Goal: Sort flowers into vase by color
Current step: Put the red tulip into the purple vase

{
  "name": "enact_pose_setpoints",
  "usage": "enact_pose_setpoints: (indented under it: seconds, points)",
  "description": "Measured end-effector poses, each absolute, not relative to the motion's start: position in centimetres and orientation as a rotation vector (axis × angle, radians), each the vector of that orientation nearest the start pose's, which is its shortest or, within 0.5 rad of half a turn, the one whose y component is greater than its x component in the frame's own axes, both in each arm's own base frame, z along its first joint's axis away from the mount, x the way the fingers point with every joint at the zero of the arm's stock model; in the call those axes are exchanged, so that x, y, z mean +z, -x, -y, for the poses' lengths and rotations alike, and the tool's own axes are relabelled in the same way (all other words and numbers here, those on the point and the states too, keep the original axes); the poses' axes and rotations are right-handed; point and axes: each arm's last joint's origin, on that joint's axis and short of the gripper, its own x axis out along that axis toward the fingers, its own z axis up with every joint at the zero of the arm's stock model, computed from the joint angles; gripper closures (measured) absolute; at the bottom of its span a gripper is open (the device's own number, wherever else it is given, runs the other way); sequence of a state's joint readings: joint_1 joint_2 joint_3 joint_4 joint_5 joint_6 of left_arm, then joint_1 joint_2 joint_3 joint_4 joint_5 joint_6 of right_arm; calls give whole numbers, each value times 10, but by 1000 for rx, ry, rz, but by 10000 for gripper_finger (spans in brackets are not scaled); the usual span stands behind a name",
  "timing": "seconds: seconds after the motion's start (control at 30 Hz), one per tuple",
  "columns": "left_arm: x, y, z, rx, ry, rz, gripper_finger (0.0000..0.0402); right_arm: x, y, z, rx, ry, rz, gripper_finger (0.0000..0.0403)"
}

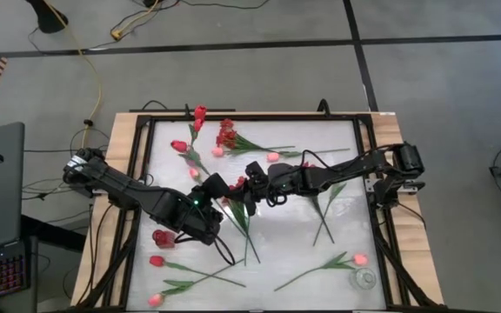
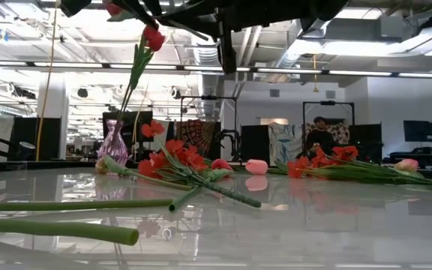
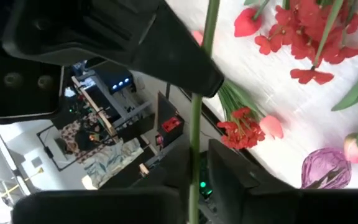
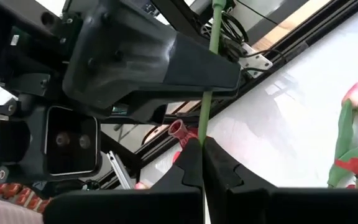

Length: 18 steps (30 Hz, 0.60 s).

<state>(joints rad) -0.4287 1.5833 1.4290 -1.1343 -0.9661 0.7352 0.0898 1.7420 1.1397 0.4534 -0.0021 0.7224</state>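
1. The table (image 1: pixel 346 200) has a pale, glossy white top inside a dark frame, with light wooden edges; in the low view the surface mirrors the flowers and ceiling lights.
2. Both arms meet above the middle of the table. The right gripper (image 4: pixel 202 163) has its fingers pressed together on a thin green stem (image 4: pixel 209 93), seen plainly in the right wrist view.
3. The left gripper (image 3: pixel 197 180) has the same stem (image 3: pixel 199 112) running between its fingers; they sit close around it, but I cannot tell whether they pinch it.
4. In the low view that flower, a red tulip (image 2: pixel 153 37), hangs raised in the air under the arms, well above the tabletop.
5. Other flowers lie scattered on the table: a spray of small red blossoms (image 1: pixel 226 135) toward the far edge, a red tulip (image 1: pixel 199 114) near it, a pink tulip (image 1: pixel 358 258) by the near right corner, and more red and pink tulips (image 1: pixel 156 261) at the near left.
6. A purple glass vase (image 2: pixel 113 142) stands on the left side of the table.
7. A clear glass vase (image 1: pixel 365 279) sits at the near right corner.
8. Beyond the table the floor is grey with dark lines and a yellow cable (image 1: pixel 85 61); the low view shows a large workshop with ceiling strip lights and a person (image 2: pixel 319 135) seated far off.
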Motion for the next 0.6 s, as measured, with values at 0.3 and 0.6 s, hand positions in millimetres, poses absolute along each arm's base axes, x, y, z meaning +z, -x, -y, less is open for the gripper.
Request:
enact_pose_setpoints:
  seconds: [0.3,0.6]
  points:
    - [312,-268,117,195,-1403,-1108,240,266,-395,-24,13,-697,-144,381]
    - [355,-211,107,220,-808,-936,218,265,-395,-1,-120,-676,-101,378]
